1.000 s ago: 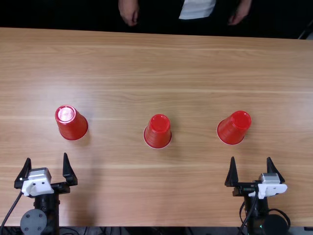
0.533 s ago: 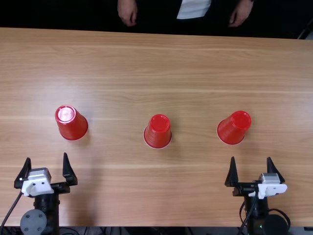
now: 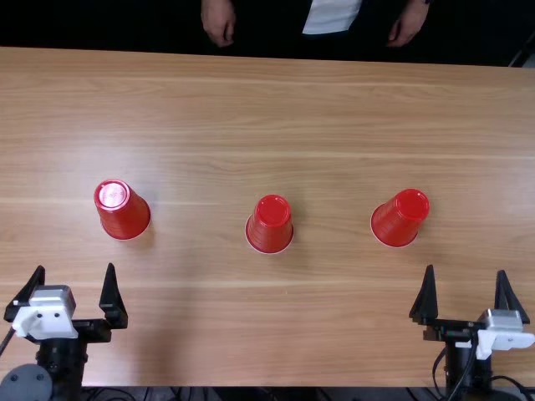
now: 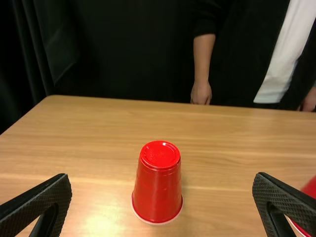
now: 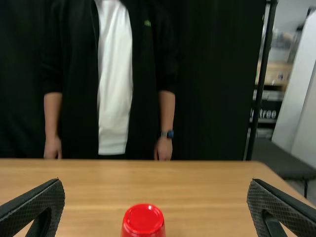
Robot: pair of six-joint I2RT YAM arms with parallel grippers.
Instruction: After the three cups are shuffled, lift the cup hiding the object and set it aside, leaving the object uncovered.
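So we've got three red plastic cups standing upside down in a row across the middle of the table (image 3: 267, 109): the left cup (image 3: 122, 210), the middle cup (image 3: 270, 224) and the right cup (image 3: 400, 218), all well apart from each other. The object sits under one of them, and honestly we can't tell which.

Both arms sit back at the near edge. Our left gripper (image 3: 73, 271) is spread wide with nothing in it, roughly in line with the left cup but short of it. Our right gripper (image 3: 465, 271) is just as wide and empty, near the right cup and a bit to its outer side.

Handling-wise, we reckon these are thin party cups: super light, a bit slick, with a wall that'll flex or crumple if we squeeze hard. They taper toward the closed base facing up, so the fingers could slip upward off it. We'd grab around the upper half of the wall, fingers on opposite sides with gentle pressure, then lift straight up so the rim doesn't drag the object along.

As for obstacles, we'd say it's just the other two cups to mind when setting one aside. The middle cup looks the most awkward, since either arm would have to reach in diagonally.
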